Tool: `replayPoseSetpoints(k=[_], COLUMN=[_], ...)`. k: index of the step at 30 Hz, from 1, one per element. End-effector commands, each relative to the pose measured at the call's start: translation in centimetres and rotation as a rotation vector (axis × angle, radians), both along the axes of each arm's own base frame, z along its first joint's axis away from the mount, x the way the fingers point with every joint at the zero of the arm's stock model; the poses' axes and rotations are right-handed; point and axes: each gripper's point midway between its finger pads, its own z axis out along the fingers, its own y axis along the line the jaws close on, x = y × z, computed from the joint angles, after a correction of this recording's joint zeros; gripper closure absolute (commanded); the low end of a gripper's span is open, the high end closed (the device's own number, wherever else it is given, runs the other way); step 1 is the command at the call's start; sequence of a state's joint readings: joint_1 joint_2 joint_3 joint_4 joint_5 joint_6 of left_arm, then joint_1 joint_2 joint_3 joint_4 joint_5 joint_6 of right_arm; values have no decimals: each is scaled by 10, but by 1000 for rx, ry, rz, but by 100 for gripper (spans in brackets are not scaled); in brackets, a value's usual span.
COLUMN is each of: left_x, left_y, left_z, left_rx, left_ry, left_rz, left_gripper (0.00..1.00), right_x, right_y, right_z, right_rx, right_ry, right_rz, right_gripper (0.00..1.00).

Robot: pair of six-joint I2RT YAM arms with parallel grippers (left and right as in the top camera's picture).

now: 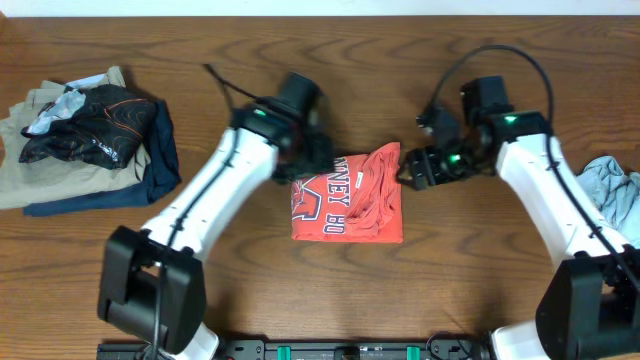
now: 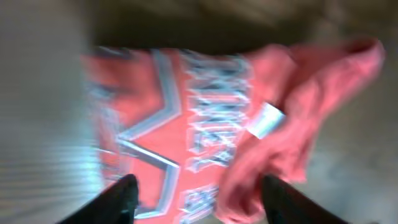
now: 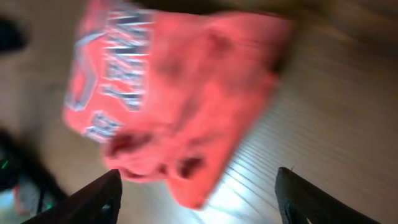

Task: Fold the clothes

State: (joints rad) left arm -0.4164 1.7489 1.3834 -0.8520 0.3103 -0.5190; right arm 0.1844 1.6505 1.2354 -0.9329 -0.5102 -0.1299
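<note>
Far left edge of the bench (image 1: pixel 300 300): a heap of spare garments (image 1: pixel 85 140), tan, dark and navy, lies well apart from the action. Moving in, the left tool (image 1: pixel 312 158) hangs over the upper left corner of the coral-red T-shirt (image 1: pixel 350 195). The left wrist view shows its fingers (image 2: pixel 124 198) spread wide, nothing between them. The shirt sits folded into a compact block at the middle of the bench, lettering up on its left half, rumpled folds on its right, white neck label (image 2: pixel 264 119) showing. Just off its upper right corner the right tool (image 1: pixel 412 168) hovers, fingers wide too, and empty. At the right edge lies a pale blue garment (image 1: pixel 612 190).
</note>
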Motion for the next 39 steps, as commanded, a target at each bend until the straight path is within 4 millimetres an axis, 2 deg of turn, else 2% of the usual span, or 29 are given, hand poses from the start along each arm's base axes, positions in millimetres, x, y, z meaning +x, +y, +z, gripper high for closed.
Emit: replayPoseSetpoints(k=[1,4,6,13,17,19,23,29,33,39], left_x=[10,11,10,4,2,0,-4,-16,-23,-26], left_y=[33,50,54,46,37,32,22,13,12,14], left_z=[-5,-18,-25,-45,-59,-67,-85,-111,-120,-120], left_rx=[43,53,61,79,89,95,109,139,154,162], left_ry=[-2,28,50,99,121,134,162,224,256,274], left_rz=[55,99,107,73,47,32,1,-35,-44,-44], left_gripper=[32,32,32,32,31,29,28,28,28,28], right_x=[-13,-13,-11,-20,-27,-27,-21,-21,-22,-20], right_y=[44,58,66,104,111,104,69,-9,-52,-77], right_z=[10,-4,-15,-44,-61,-68,-73,-73,-66,-66], right_rx=[81,-37,-117,-186,-210,-251,-402,-707,-844,-846], right_ry=[-42,-51,-61,-56,-22,-4,2,28,54,109], right_rz=[166,146,104,110,131,101,-17,-175,-288,-372], right_gripper=[23,29,30,35,40,43,44,43,41,39])
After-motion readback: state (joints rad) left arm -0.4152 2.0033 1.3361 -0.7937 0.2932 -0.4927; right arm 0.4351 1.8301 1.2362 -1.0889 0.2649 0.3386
